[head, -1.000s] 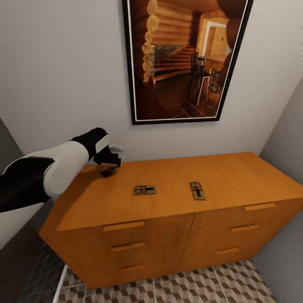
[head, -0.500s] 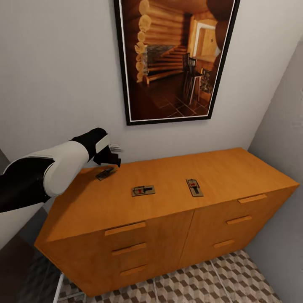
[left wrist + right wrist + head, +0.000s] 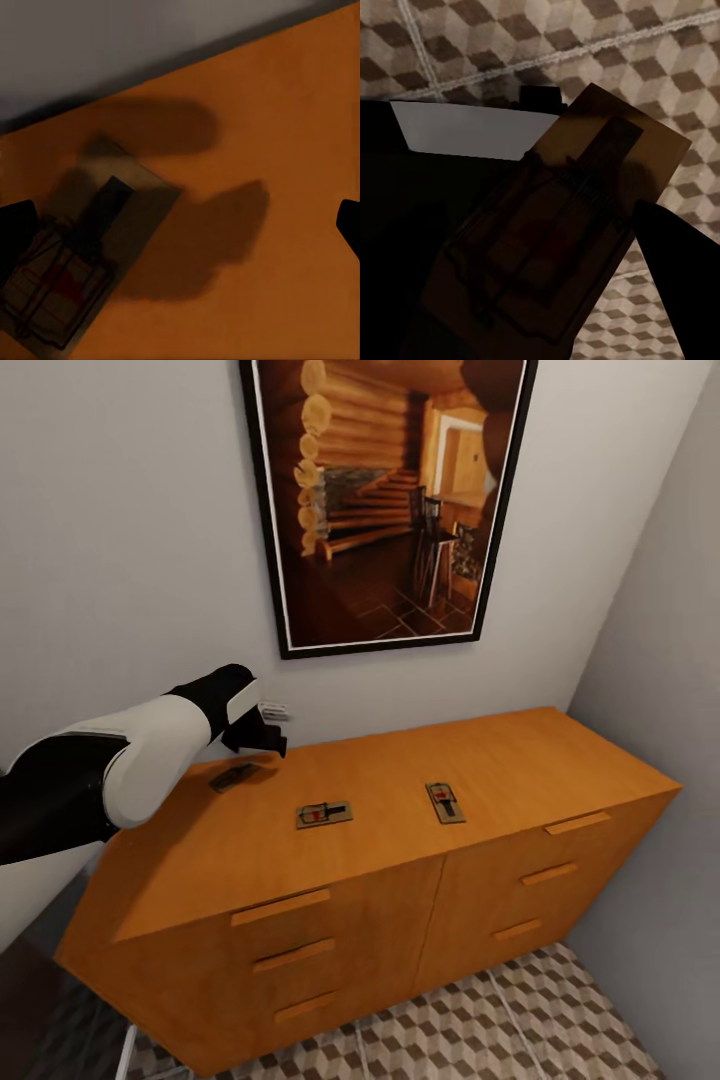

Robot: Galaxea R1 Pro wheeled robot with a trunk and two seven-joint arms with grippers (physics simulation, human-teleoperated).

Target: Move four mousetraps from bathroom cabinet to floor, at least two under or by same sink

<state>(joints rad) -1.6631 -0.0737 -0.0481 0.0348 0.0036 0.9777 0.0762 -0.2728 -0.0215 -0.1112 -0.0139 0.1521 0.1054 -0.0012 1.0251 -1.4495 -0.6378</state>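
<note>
Our left hand [image 3: 262, 735] hangs over the far left corner of the cabinet [image 3: 380, 830], the white-and-black forearm reaching in from nine o'clock in the head view. Its fingers are spread: in the left wrist view the two dark fingertips [image 3: 16, 232] sit at opposite edges with bare orange wood between them, and they grip nothing. Just beside that hand, towards seven o'clock of it, a mousetrap [image 3: 231, 776] lies flat on the cabinet top; the wrist camera shows the same mousetrap [image 3: 82, 255] as a brown board with dark wire and a red spot, next to one fingertip, in the hand's shadow.

Our right hand [image 3: 585, 225] is pinching another mousetrap [image 3: 577, 225], a brown wooden board with a dark wire frame, held tilted above the cube-patterned bathroom floor [image 3: 660, 67].

Further out on the cabinet top, a second mousetrap [image 3: 323, 814] lies near the middle and a third [image 3: 444, 801] lies at three o'clock of it, the two well apart and both flat. The cabinet's drawers are closed, their bar handles facing us. A framed picture of a log interior [image 3: 385, 500] hangs on the wall at twelve o'clock, and the patterned floor [image 3: 480, 1020] shows at six o'clock.

Since a second ago our view has swung, so the cabinet and picture sit further left. The trap by our left hand, then right under the fingers, now lies clear of them on the wood.
</note>
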